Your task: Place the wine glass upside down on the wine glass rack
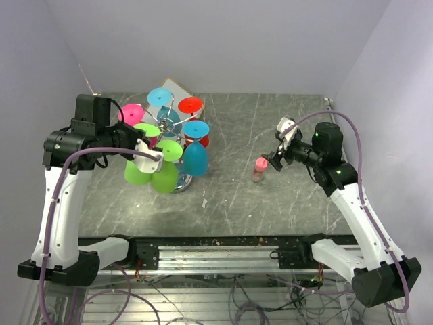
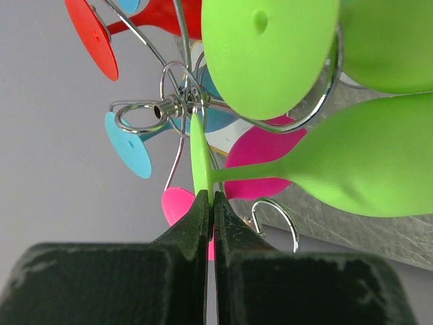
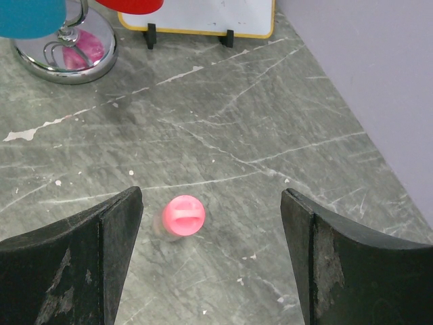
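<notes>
The wine glass rack (image 1: 167,125) is a silver wire stand with curled hooks, a central post (image 2: 172,108) and a shiny disc base (image 3: 67,47). Several coloured glasses hang on it upside down. My left gripper (image 1: 158,156) is at the rack's near left side, shut (image 2: 210,198) on the thin round foot (image 2: 200,159) of a lime green wine glass (image 1: 165,176). Its bowl (image 2: 379,162) hangs down below it, under the hooks. A second green glass (image 2: 270,54) hangs beside it. My right gripper (image 1: 277,153) is open and empty (image 3: 211,198), far from the rack.
A small pink-capped bottle (image 1: 259,169) stands on the grey marble table under my right gripper, nearer its left finger (image 3: 183,217). A white-faced, wood-framed board (image 3: 203,17) stands behind the rack at the back wall. Walls close in on the left and right.
</notes>
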You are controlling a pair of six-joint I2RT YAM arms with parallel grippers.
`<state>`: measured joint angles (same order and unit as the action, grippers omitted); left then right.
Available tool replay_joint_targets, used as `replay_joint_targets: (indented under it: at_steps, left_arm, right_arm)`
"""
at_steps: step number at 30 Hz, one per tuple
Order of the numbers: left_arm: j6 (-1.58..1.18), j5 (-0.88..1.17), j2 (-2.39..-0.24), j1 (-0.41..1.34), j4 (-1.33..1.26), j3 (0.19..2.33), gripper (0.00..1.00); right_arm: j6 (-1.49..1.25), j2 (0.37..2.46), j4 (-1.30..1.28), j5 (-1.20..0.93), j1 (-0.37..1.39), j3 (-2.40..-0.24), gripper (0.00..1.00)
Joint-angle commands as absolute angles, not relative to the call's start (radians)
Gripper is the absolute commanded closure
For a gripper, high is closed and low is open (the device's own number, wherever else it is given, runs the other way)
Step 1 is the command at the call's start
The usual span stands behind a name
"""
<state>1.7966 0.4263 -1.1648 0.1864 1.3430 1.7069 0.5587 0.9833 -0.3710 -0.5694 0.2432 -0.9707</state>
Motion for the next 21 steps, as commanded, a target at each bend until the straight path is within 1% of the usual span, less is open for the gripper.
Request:
replay_joint_targets:
  at_steps: [1,6,14,21]
  left_arm:
    - [1.735,0.385,-1.160,0.179,1.261,1.698,0.92]
    - [1.679,0.334,-1.152,0.179,1.214,1.685,0.93]
    - [1.663,0.238,-1.142,0.179,1.219,1.687,0.93]
    - [1.682,0.195,-1.136,0.179,1.278,1.707,0.93]
  right_arm:
    - [0.569,0.980,-0.362,-0.578,0.239,-0.961,0.17]
    - [0.574,0.986,-0.370,-0.581,0.238,-0.965,0.17]
    - [0.574,0.986,-0.370,-0.581,0.239,-0.966,0.17]
    - [0.577,0.986,-0.371,-0.580,0.238,-0.962,0.17]
